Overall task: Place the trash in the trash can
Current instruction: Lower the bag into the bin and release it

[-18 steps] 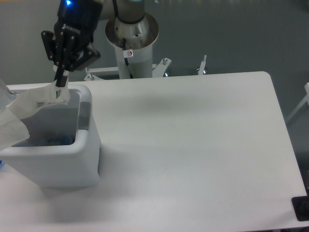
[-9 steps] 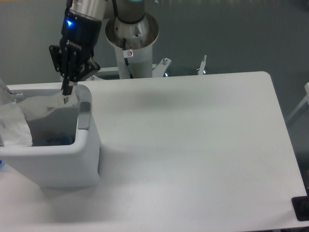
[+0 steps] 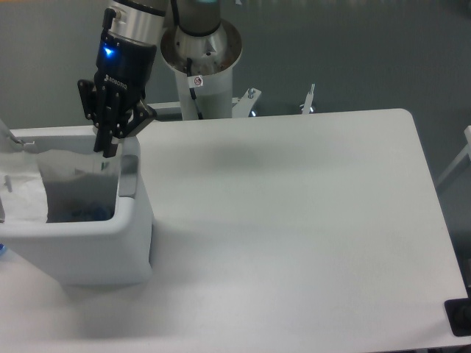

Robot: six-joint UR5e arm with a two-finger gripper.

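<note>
The end effector (image 3: 109, 151) hangs over the trash can (image 3: 110, 235), fingers close together, grip unclear; the packet (image 3: 70, 165) lies inside and may snag the fingertips on retreat

A white table (image 3: 294, 220) with rounded corners carries the scene. Directly on it, at its left end, stands the trash can (image 3: 96, 243), a boxy white bin with its top open. A small blue object (image 3: 2, 251) shows at the far left edge beside the bin.
</note>
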